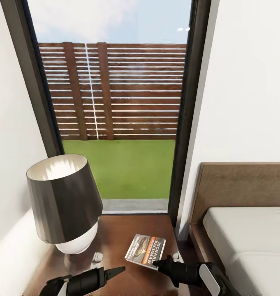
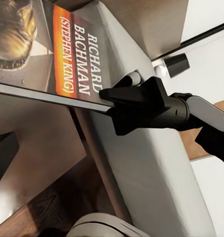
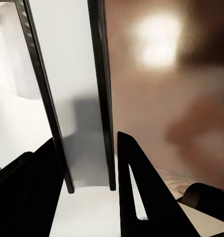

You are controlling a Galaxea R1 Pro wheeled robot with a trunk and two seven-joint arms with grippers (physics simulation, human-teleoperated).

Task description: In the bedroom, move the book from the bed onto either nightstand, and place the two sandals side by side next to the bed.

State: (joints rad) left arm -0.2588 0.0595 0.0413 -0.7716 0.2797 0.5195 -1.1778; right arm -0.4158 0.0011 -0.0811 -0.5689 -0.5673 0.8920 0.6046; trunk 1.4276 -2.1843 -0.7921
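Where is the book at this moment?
In the head view the book lies on the nightstand, right of the lamp and left of the bed, its near edge at the right hand.

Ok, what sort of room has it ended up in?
A bedroom, by the look of it: the bed with its wooden headboard, a nightstand beside it carrying a lamp, and the book held over that nightstand by the right gripper.

Glossy dark wood nightstand (image 1: 127, 234)
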